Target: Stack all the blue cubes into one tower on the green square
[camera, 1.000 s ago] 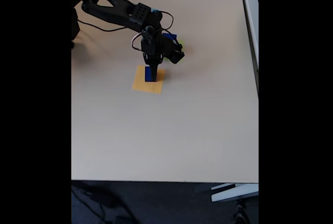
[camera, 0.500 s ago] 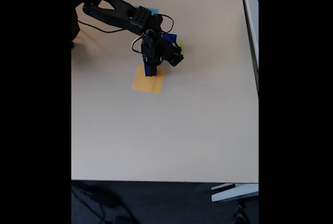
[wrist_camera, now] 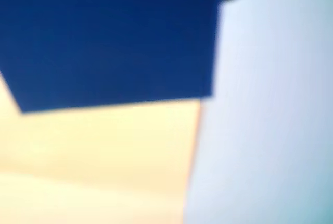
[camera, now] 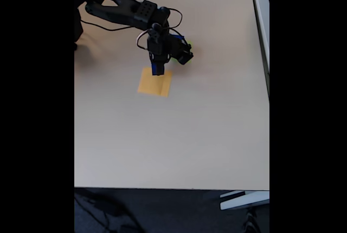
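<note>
In the fixed view my gripper [camera: 157, 71] hangs just above the far edge of an orange-yellow square [camera: 154, 85] and is shut on a dark blue cube [camera: 156, 69]. The wrist view has that blue cube [wrist_camera: 109, 36] close up across the top of the frame, lifted over the orange-yellow square [wrist_camera: 99, 156]. Behind the gripper in the fixed view, a sliver of the green square [camera: 188, 42] peeks out, with more dark blue [camera: 175, 38] beside it, mostly hidden by the arm.
The black arm [camera: 119, 8] reaches in from the top left, its base at the table's far left corner. Beige table [camera: 179, 141] stretches wide toward the front edge. Another table's edge [camera: 260, 5] runs along the right.
The gripper rose and drew back a little toward the far side, lifting the blue cube off the orange-yellow square, which now lies bare.
</note>
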